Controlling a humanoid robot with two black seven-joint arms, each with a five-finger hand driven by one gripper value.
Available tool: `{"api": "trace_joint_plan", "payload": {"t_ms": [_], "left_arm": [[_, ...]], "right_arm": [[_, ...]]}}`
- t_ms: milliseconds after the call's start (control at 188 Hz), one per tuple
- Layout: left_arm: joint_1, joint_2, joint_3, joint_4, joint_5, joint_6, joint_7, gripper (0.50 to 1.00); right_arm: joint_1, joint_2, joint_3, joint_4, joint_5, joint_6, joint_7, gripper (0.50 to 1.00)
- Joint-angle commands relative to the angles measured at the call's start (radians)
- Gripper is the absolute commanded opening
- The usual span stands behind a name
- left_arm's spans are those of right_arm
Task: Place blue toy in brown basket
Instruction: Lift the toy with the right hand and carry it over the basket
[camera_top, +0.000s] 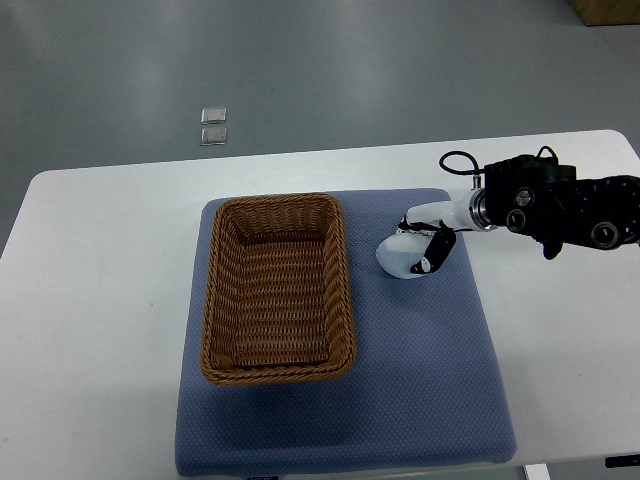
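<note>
Nearest edge: blue mat (420, 400) lying flat on the white table (100, 300), front edge of the mat runs almost to the table's near edge. Brown basket (278, 290) sits on the left half of the mat, upright, long side running near-to-far, woven wicker, rectangular. Its inside shows only the woven floor, nothing in it. Right of the basket, on the far-right part of the mat: right hand (412, 248), white shell with black joints, palm low over the mat and just beside the basket's right wall, not touching it as far as I can see. Forearm (565, 205) is black, comes in from the right edge over the bare table, with a black cable loop (458, 160) at the wrist. Fingers look curled down and inward toward the mat, closed on a pale rounded thing. Blue toy: pale blue-white, held in the right hand's fingers, low over the mat. It is not visible in the basket. Left arm not in the picture. Farther back, past the table's far edge, grey floor (350, 70) with two small clear square tiles (213, 126) side by side front-to-back, and a brown box corner (607, 10) at the top right.
</note>
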Motion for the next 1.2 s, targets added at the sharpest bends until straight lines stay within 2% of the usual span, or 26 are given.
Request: {"api": "trace_joint_plan", "payload": {"t_ms": [0,250,430,643,861,914,919,930,1196], "left_arm": [[0.000,0.000,0.002,0.000,0.000,0.000,0.000,1.000],[0.000,0.000,0.002,0.000,0.000,0.002,0.000,1.000],[0.000,0.000,0.002,0.000,0.000,0.002,0.000,1.000],[-0.002,0.000,0.002,0.000,0.000,0.002,0.000,1.000],[-0.003,0.000,0.003,-0.003,0.000,0.002,0.000,1.000],[-0.003,0.000,0.003,-0.003,0.000,0.002,0.000,1.000],[-0.003,0.000,0.002,-0.003,0.000,0.002,0.000,1.000],[-0.003,0.000,0.002,-0.003,0.000,0.000,0.000,1.000],[-0.003,0.000,-0.002,-0.003,0.000,-0.002,0.000,1.000]], "right_arm": [[0.033,-0.029,0.002,0.014,0.004,0.013,-0.003,0.500],[0.200,-0.120,0.005,0.136,0.029,0.088,-0.001,0.500],[0.332,-0.101,-0.019,0.176,0.093,0.111,-0.001,0.500],[0.440,0.110,-0.099,0.146,0.179,0.108,-0.001,0.500],[0.421,0.343,-0.111,0.016,0.190,0.103,-0.001,0.500],[0.421,0.343,-0.111,0.016,0.190,0.103,-0.001,0.500],[0.399,0.384,-0.119,-0.007,0.190,0.103,-0.003,0.500],[0.392,0.394,-0.119,-0.013,0.190,0.103,-0.003,0.500],[0.270,0.412,-0.125,-0.113,0.178,0.090,-0.003,0.500]]}}
